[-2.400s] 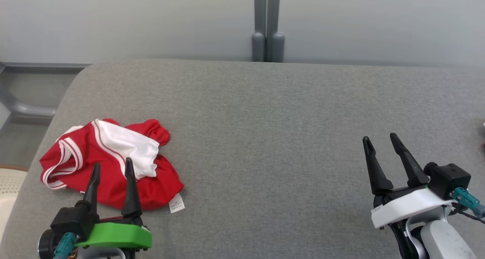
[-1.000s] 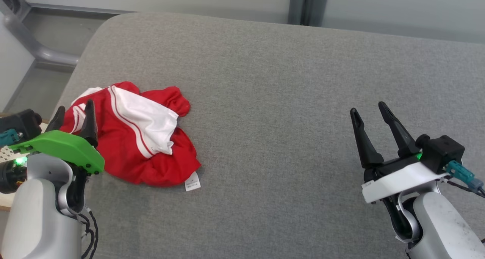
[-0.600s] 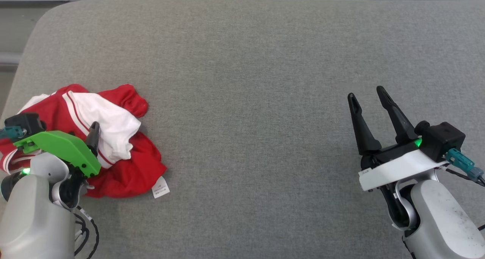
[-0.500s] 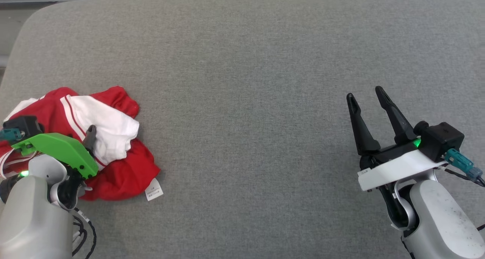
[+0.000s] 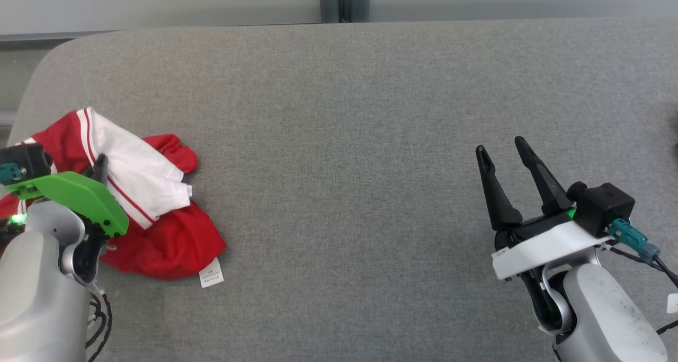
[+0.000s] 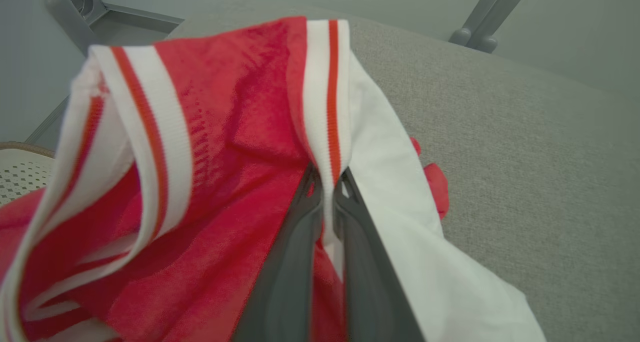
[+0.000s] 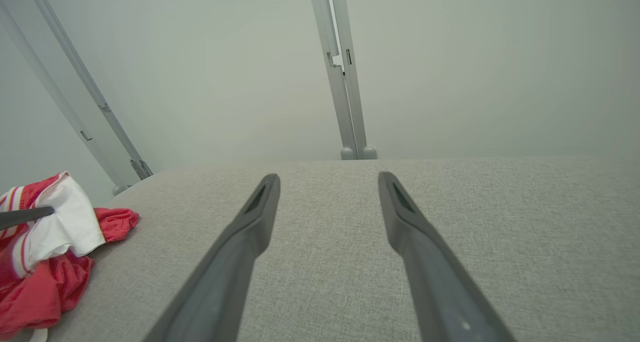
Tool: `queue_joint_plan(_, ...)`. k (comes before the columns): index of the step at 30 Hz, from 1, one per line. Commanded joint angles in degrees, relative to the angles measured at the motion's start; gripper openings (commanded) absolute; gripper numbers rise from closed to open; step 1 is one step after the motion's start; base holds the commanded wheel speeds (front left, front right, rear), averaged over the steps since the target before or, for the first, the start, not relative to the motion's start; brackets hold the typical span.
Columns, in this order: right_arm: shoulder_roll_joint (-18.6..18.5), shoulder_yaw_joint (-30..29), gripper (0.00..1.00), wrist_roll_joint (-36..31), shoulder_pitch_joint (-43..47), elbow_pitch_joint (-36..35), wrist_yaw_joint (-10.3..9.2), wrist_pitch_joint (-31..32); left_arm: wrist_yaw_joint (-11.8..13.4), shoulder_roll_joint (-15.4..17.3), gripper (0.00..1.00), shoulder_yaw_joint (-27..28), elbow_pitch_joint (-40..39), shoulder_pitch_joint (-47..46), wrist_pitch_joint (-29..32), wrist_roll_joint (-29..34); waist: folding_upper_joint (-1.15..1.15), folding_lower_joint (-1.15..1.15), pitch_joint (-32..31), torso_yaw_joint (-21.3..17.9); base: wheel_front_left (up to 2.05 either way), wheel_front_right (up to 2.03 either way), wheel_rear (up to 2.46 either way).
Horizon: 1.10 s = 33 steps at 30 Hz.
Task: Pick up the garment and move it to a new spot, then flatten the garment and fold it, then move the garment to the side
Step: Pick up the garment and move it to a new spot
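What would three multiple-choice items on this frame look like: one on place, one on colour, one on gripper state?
1. Where does the garment lie in the head view?
A. At the left end of the grey surface
B. In the centre
C. At the right end

2. What colours is the garment?
A. Blue and yellow
B. Red and white
C. All black

3. What state is the left gripper in?
A. Wide open above the cloth
B. Shut on the garment's striped trim
C. Shut on nothing

Answers:
1 A: the head view shows the cloth bunched at the surface's left end.
2 B: red fabric with a white panel and white stripes.
3 B: in the left wrist view the two fingers pinch the trim between their tips.
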Motion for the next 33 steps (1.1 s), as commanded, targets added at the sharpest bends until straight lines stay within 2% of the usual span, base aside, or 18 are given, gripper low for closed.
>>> queue_joint_plan(1,0.30,0.03,1.00,0.02,0.84,0.25,-0.02,-0.16,-0.13,0.91,0.00,-0.82,-1.49,-1.17,-0.49,0.35,0.00,0.00,-2.78,-0.62,0.00,0.00,0.00)
queue_joint_plan(6,1.03,-0.36,1.00,0.34,2.52,0.61,-0.02,-0.16,-0.14,2.59,0.00,-4.23,-9.49,-2.05,0.12,1.39,0.00,0.00,-6.85,-3.17,0.00,0.00,0.00)
queue_joint_plan(13,2.19,-1.49,1.00,0.43,4.12,0.32,-0.02,-0.16,0.20,3.06,0.00,-7.35,-24.53,-2.46,5.15,1.63,0.00,0.00,-9.78,-9.02,0.00,0.00,0.00)
queue_joint_plan(19,2.91,-1.97,1.00,0.29,4.11,-0.06,-0.02,-0.16,1.11,0.29,0.00,-10.68,-34.60,-3.77,9.26,1.72,0.00,0.00,-10.07,-14.45,0.00,0.00,0.00)
queue_joint_plan(24,2.98,-2.86,1.00,0.15,3.66,-0.22,-0.02,-0.16,1.27,-3.39,0.00,-12.98,-39.59,-8.27,8.97,2.21,0.00,0.00,-9.50,-17.56,0.00,0.00,0.00)
queue_joint_plan(29,3.04,-3.81,1.00,-0.06,3.73,-0.46,-0.02,-0.16,1.81,-5.56,0.00,-13.36,-41.67,-11.13,7.66,2.01,0.00,0.00,-8.92,-18.67,0.00,0.00,0.00)
queue_joint_plan(33,3.37,-4.28,1.00,-0.22,4.37,-0.42,-0.02,-0.16,2.52,-5.20,0.00,-12.46,-41.51,-7.72,6.81,1.00,0.00,0.00,-8.20,-18.20,0.00,0.00,0.00)
